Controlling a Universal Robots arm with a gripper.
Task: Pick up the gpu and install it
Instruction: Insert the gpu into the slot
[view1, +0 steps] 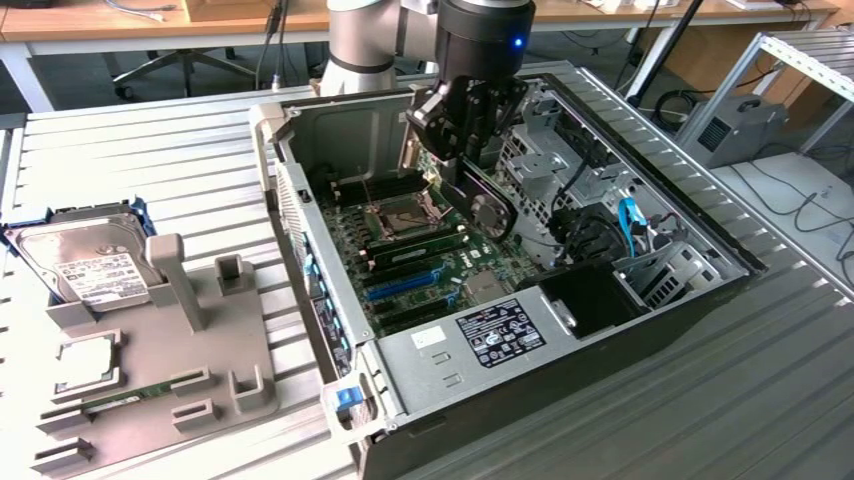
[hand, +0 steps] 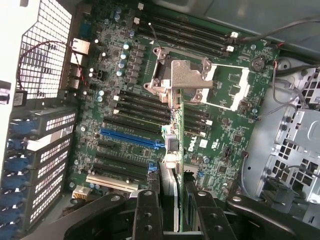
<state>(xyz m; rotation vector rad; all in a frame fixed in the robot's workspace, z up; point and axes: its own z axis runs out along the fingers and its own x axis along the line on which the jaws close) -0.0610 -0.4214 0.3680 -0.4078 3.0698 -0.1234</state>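
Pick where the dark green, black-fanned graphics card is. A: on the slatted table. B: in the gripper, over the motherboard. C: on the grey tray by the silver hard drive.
B: the black gripper clamps the dark green graphics card edge-on above the green motherboard inside the open grey computer case.

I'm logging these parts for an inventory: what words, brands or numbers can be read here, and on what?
"DELL": white print on the motherboard.
Black sticker on the silver box: too small to read.
White label on the hard drive: too small to read.
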